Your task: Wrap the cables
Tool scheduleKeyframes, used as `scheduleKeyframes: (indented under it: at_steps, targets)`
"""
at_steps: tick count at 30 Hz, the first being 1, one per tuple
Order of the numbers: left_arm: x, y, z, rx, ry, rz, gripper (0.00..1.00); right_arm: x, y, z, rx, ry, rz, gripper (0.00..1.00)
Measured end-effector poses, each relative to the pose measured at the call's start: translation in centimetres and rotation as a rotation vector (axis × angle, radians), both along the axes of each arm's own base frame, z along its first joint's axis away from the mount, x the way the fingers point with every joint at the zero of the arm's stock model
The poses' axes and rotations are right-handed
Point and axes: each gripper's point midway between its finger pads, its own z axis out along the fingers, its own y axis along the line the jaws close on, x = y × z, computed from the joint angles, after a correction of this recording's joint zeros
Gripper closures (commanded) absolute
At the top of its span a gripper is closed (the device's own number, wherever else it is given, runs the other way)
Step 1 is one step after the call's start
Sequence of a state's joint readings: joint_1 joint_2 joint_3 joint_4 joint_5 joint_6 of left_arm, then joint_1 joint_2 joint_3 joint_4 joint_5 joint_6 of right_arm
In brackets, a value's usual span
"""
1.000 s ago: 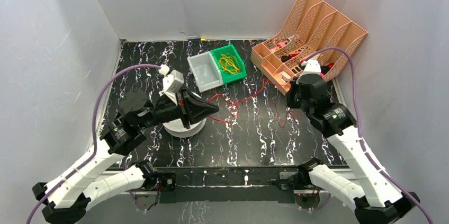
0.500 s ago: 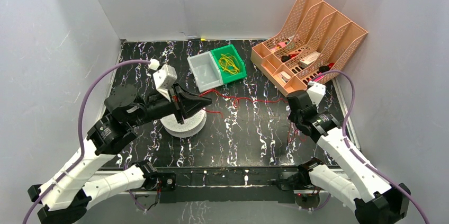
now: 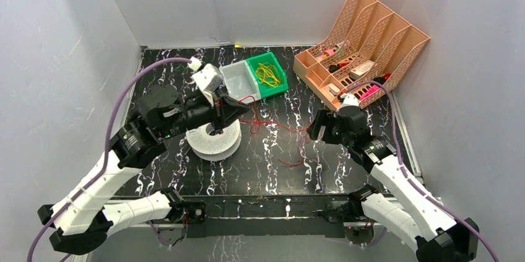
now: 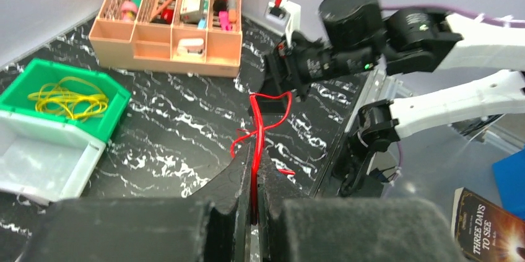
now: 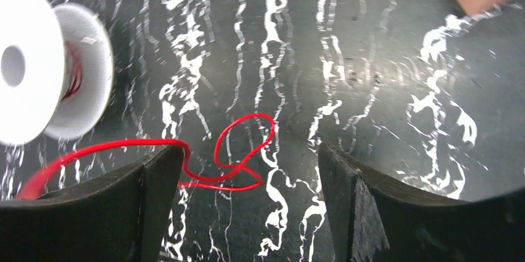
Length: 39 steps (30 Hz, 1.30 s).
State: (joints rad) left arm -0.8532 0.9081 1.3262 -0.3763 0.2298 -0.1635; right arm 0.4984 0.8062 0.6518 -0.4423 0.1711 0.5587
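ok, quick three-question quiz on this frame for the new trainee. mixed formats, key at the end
1. True or false: the right gripper is shut on the red wire.
2. Pick one: what is pinched in the left gripper? A) the red wire B) a marker C) nothing
3. Fill in the blank: the yellow wire tangle lies in the ___ bin.

Key
1. False. Its jaws stand wide apart, with a loop of the wire hanging in the air between them.
2. A
3. green
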Motion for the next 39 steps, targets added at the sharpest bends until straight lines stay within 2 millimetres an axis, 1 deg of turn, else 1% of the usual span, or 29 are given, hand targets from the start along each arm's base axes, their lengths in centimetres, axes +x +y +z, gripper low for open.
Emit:
scheduleKeyframes:
  at_steps: [2,5,6,9,11,15,17,20,25,30,33,36,39]
  targets:
    - [0.6,-0.4,-1.3,0.042,0.024,0.009,1.0,-0.3,1.1,0.7,0.021,-0.022,0.086,0.1]
    - [1.0,-0.8,-2.6,0.084,0.047,0.01,1.0,-0.8,2.3,1.9,0.041,-0.057,0.188,0.09]
    - [1.1,-0.8,-2.9,0.096,0.052,0.008,1.0,-1.1,2.8,2.6,0.053,-0.077,0.234,0.09]
    - [1.2,-1.0,-3.5,0.119,0.057,0.001,1.0,-1.7,4.1,5.2,0.09,-0.158,0.348,0.09]
    - [1.1,-1.1,-4.0,0.136,0.064,-0.012,1.0,-2.2,5.0,7.8,0.122,-0.232,0.427,0.09]
    - [0.8,-1.7,-4.8,0.16,0.081,-0.054,1.0,-3.6,6.9,12.0,0.201,-0.347,0.573,0.1]
    - [0.5,-2.0,-5.2,0.171,0.092,-0.08,1.0,-4.4,7.9,13.6,0.243,-0.384,0.652,0.1]
    - [-0.1,-2.4,-5.5,0.179,0.102,-0.126,1.0,-5.5,9.1,15.1,0.286,-0.425,0.763,0.11]
    - [-1.3,-2.8,-5.1,0.174,0.1,-0.202,1.0,-7.3,10.8,16.0,0.352,-0.45,0.948,0.14]
    - [-2.5,-3.0,-4.0,0.152,0.085,-0.273,1.0,-8.7,12.4,15.9,0.435,-0.421,1.13,0.16]
    - [-3.1,-3.1,-3.4,0.141,0.081,-0.301,1.0,-9.4,13.3,16.0,0.46,-0.425,1.201,0.14]
    - [-3.5,-3.1,-2.6,0.126,0.07,-0.321,1.0,-10.8,14.6,16.1,0.479,-0.442,1.288,0.11]
    - [-3.9,-3.0,-1.6,0.108,0.055,-0.338,1.0,-11.6,16.0,15.7,0.485,-0.447,1.355,0.07]
